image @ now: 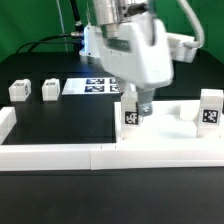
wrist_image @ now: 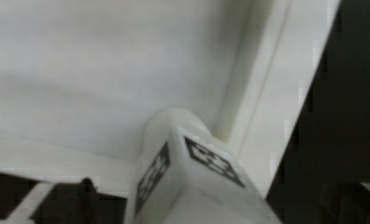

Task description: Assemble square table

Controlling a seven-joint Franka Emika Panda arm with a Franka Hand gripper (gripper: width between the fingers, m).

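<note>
My gripper point(image: 136, 103) is opening around a small white tagged leg point(image: 130, 114) that stands upright at the left corner of the white square tabletop point(image: 170, 123). In the wrist view the leg point(wrist_image: 192, 160) stands between my dark fingers point(wrist_image: 50, 203), over the tabletop's flat surface point(wrist_image: 111, 80) beside its raised rim point(wrist_image: 271, 70). A second leg point(image: 210, 109) stands at the tabletop's right end. Two more legs point(image: 18, 90) point(image: 49, 90) lie on the black table at the exterior view's left.
The marker board point(image: 95, 87) lies flat behind the arm. A long low white border wall point(image: 100, 156) runs along the front and turns up the exterior view's left side point(image: 6, 124). A green backdrop stands behind.
</note>
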